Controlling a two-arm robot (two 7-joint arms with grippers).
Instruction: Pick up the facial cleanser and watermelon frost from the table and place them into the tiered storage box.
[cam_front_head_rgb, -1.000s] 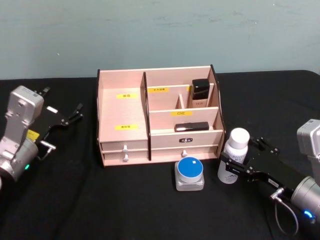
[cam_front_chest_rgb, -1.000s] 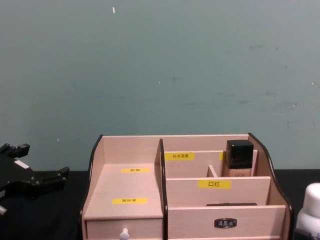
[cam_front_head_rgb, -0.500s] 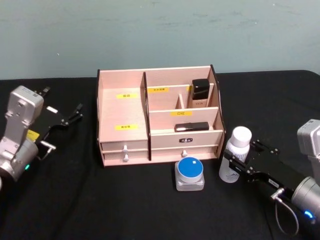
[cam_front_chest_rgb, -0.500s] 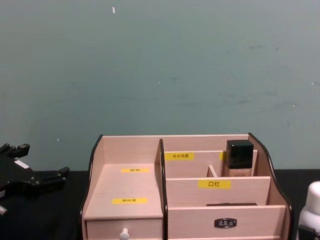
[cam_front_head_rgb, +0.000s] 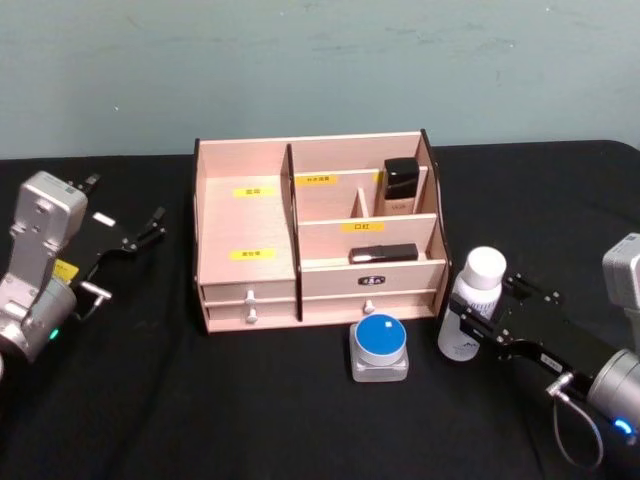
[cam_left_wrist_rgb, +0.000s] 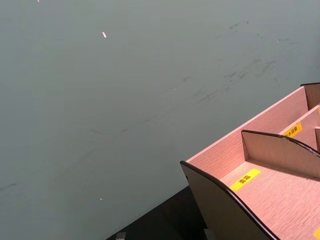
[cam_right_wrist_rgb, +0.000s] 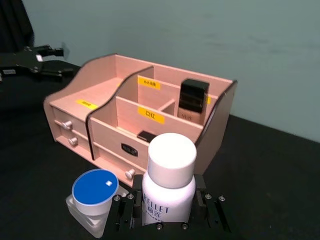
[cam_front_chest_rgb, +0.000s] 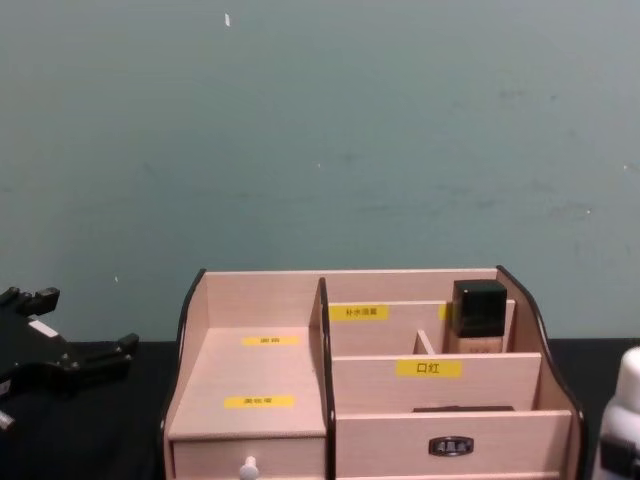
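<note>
Right gripper (cam_front_head_rgb: 468, 328) fingers clamp facial cleanser (cam_front_head_rgb: 478, 285) around mid-height; bottle could tilt, clip tiered storage box (cam_front_head_rgb: 245, 215). Left gripper (cam_front_head_rgb: 122, 208) idle, fingers wide.

Head view: high, centred, looking forward and down onto black table (cam_front_head_rgb: 250, 420); tiered storage box (cam_front_head_rgb: 245, 215) mid-distance, whole. Chest view: lower, level, facing box front and teal wall (cam_front_chest_rgb: 400, 130); nearer, box cropped at bottom edge. Left wrist view: close beside box's left end, aimed past it at wall. Right wrist view: very close behind facial cleanser (cam_right_wrist_rgb: 169, 185), watermelon frost (cam_right_wrist_rgb: 94, 192) beside it, box beyond. All four share box; head, chest, right wrist share facial cleanser, at chest view's right edge.
</note>
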